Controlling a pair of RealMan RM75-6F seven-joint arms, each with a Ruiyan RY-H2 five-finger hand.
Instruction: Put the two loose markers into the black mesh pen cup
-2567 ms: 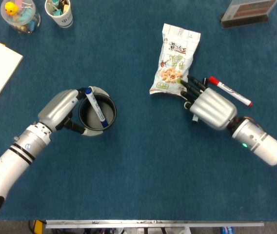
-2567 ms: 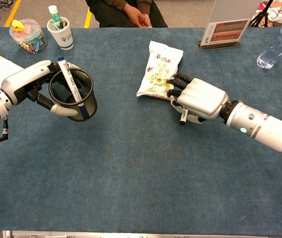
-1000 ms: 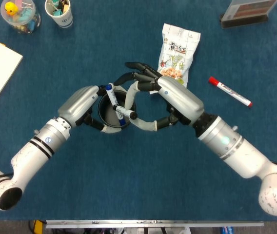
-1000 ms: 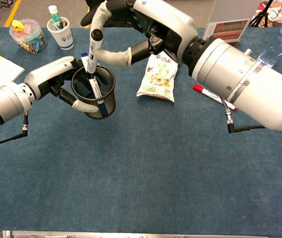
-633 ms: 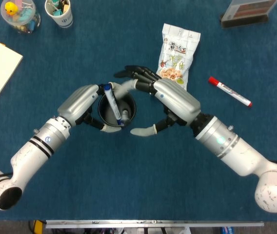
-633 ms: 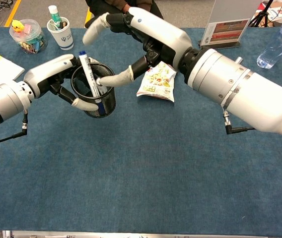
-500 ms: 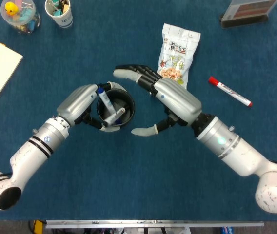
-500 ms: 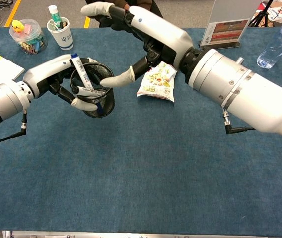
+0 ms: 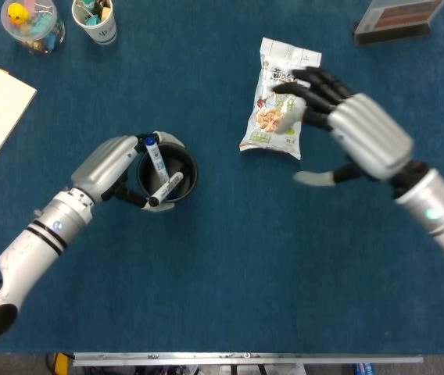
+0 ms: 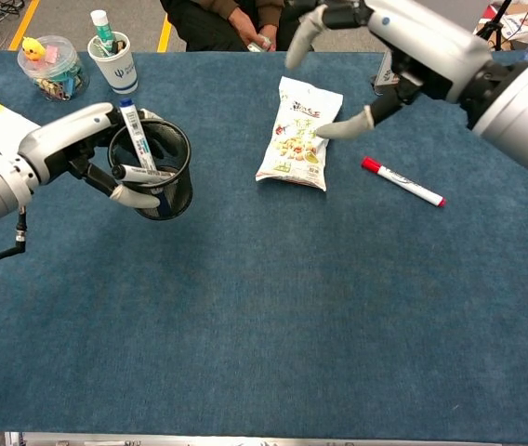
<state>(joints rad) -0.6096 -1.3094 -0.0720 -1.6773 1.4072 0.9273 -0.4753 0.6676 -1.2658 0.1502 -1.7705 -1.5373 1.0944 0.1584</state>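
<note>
Blue felt tabletop (image 10: 273,316), cluttered along the far edge with a paper cup (image 10: 113,61) and a jar of trinkets (image 9: 33,22). Left hand (image 9: 106,168) wrapped round the black mesh pen cup (image 10: 157,172), fingers clamped on its wall. Inside the cup, two markers: a blue-capped one (image 10: 136,134) standing up past the rim beside the fingers, a second one (image 10: 148,173) lying slanted across the mouth. Right hand (image 9: 355,137) raised over the table, fingers spread wide and holding nothing, fingertips (image 9: 300,80) high above the snack bag (image 10: 297,132).

Judged from the scene: two markers already in the cup, a red-capped marker (image 10: 402,182) loose on the felt. If counted as part of the job, next move likely a descent of the open right hand onto it, a pinch along the barrel, then a carry back to the cup held steady on the left.

Seen only from the chest: the red-capped marker, on the felt below the right hand and near the snack bag; hidden under that hand from the head. Seen better from the head: the cup's round mouth and both markers within it.
</note>
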